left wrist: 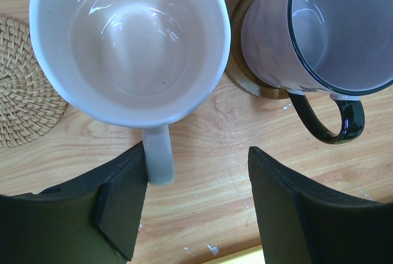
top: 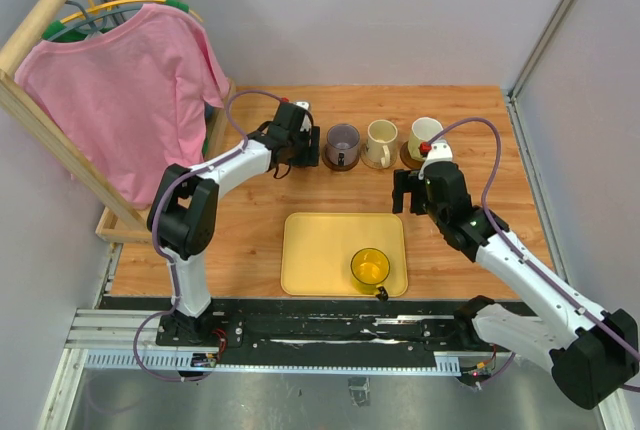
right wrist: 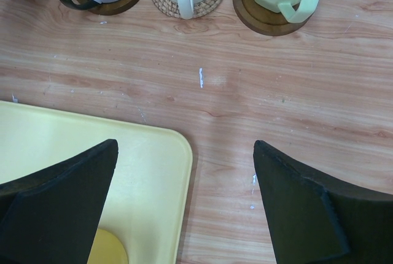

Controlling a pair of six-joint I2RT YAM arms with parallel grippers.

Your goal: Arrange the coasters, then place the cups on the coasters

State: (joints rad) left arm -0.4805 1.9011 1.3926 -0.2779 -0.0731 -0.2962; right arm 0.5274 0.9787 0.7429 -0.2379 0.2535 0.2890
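left gripper [left wrist: 193, 175] spread, pink cup [left wrist: 129, 43] handle just beside one finger: withdraw toward frame bottom without nudging it. right gripper [right wrist: 184, 153] spread over yellow tray [right wrist: 73, 147] edge.

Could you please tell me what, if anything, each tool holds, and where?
Nothing is held. The left tool stands open around the handle of the pink cup without clamping it; the right tool is open and empty.

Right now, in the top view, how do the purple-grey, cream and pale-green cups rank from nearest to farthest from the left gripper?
1. Purple-grey cup, just beside the left gripper.
2. Cream cup, middle of the row.
3. Pale-green cup, right end of the row.
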